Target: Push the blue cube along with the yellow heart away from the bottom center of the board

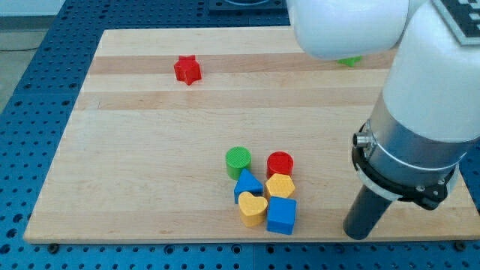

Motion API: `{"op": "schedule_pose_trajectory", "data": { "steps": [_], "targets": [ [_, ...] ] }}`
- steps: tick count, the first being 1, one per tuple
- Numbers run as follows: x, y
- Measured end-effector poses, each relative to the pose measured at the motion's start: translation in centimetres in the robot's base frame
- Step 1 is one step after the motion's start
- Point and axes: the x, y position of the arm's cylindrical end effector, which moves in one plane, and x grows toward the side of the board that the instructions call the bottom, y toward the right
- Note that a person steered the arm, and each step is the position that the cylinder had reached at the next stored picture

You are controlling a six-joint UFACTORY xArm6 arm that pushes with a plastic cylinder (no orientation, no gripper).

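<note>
Here my tip rests on the table; there is no pincer, so nothing opens or holds. Well off toward the view's left of the tip sits the blue cube, touching the yellow heart, both near the bottom centre. Both look light, rigid, and likely to slide freely; push on a flat cube face. No containers are present.

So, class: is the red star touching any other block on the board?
No: the red star sits alone near the view's top left, far from the cluster holding the blue cube and yellow heart.
</note>
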Motion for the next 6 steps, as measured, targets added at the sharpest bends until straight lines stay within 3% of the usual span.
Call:
{"op": "schedule_pose_trajectory", "data": {
  "steps": [6],
  "targets": [
    [-1.1, -16.0]
  ]
}}
